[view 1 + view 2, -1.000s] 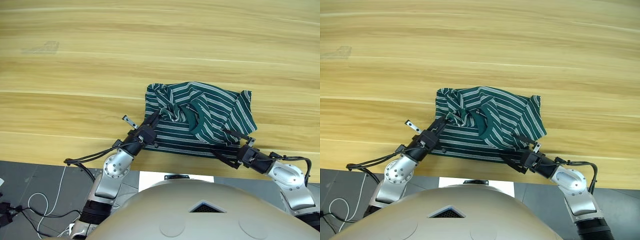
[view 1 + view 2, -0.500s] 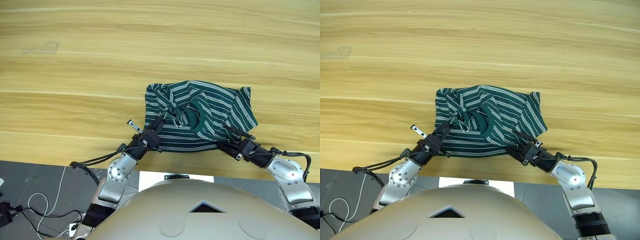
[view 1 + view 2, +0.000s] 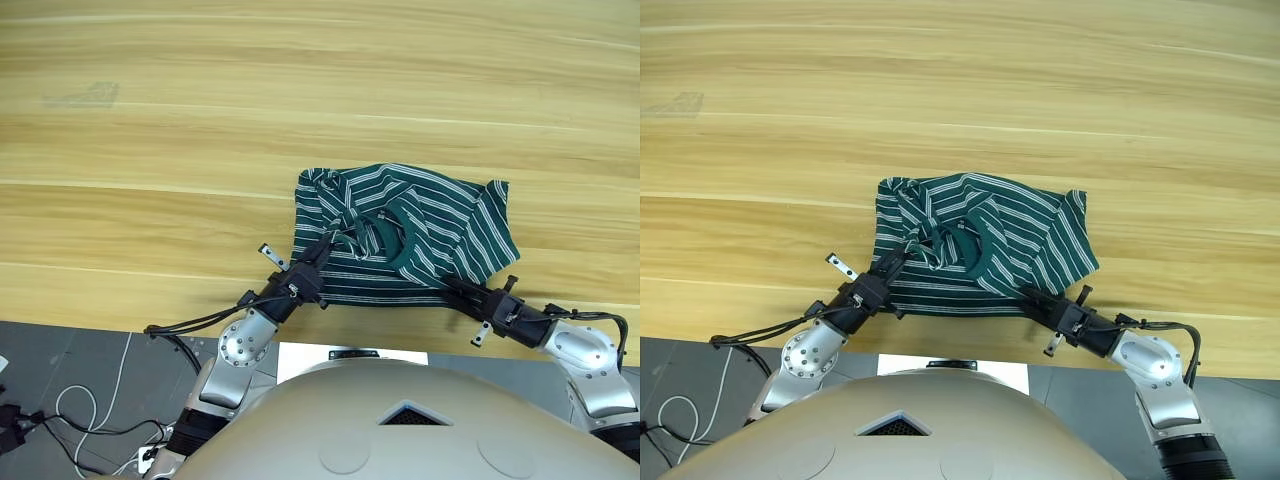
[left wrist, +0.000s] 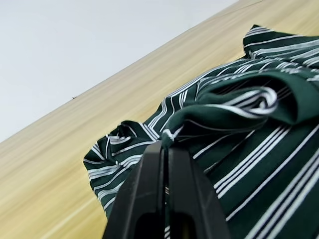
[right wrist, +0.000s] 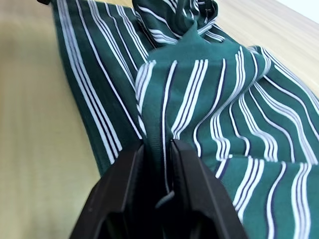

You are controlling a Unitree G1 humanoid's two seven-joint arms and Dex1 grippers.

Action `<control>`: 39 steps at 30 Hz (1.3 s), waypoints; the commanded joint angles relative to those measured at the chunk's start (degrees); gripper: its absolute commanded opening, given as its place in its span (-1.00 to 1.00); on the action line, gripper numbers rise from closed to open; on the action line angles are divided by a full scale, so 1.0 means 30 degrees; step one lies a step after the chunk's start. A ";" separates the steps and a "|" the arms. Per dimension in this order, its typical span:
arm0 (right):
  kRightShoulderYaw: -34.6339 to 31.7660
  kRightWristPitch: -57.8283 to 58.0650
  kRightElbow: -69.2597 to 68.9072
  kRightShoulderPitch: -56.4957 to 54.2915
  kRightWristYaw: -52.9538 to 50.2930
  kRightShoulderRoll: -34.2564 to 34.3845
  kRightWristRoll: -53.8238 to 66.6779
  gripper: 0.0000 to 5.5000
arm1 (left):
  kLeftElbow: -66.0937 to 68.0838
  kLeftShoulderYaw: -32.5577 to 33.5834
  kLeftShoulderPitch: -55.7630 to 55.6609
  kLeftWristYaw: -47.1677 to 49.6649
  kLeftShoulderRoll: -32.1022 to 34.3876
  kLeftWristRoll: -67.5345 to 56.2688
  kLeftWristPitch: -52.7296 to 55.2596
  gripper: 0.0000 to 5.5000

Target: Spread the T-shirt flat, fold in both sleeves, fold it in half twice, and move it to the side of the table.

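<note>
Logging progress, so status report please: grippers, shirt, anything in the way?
Left gripper shut on shirt, left side. Right gripper shut on near right corner. Shirt bunched on table, not flat. Nothing in the way.

You've got grey floor (image 3: 70,350) along the near edge — loose cables (image 3: 60,393) on its left end; faint smudge (image 3: 82,95) far-left, well apart.

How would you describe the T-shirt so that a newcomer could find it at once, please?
On the broad wooden table, look near the edge nearest the robot. The T-shirt lies there, bunched, pinched by the left gripper and right gripper. Its dark green cloth with white stripes sets it apart from the pale wood.
</note>
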 commanded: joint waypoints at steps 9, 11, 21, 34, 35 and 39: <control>-0.0910 0.0061 0.0682 -0.1027 -0.0246 0.0078 -0.0326 -0.95 | 0.0330 -0.0097 -0.0104 0.0440 -0.0207 0.0346 -0.0125 -1.00; -0.0892 0.0012 0.0870 -0.1246 -0.0166 0.0106 -0.0334 -1.00 | 0.0501 -0.0001 -0.0206 0.0523 -0.0190 0.0301 -0.0147 -1.00; -0.1077 -0.0545 0.1194 -0.1917 0.2181 -0.0521 0.1333 -1.00 | 0.1711 0.0484 -0.0870 0.0868 -0.0222 0.0196 -0.0476 -1.00; -0.1922 0.0995 0.2584 -0.3264 0.3701 0.0343 0.4203 -1.00 | 0.2154 0.0484 -0.0745 0.1081 -0.0425 0.0279 -0.0777 -1.00; -0.1817 0.0879 0.2745 -0.3305 0.3744 0.0352 0.3915 -1.00 | 0.2148 0.0468 -0.0762 0.1077 -0.0451 0.0290 -0.0779 -1.00; -0.1529 0.0614 0.2537 -0.2841 0.3752 0.0132 0.2738 -1.00 | 0.2020 0.0421 -0.0767 0.0986 -0.0446 0.0303 -0.0768 -1.00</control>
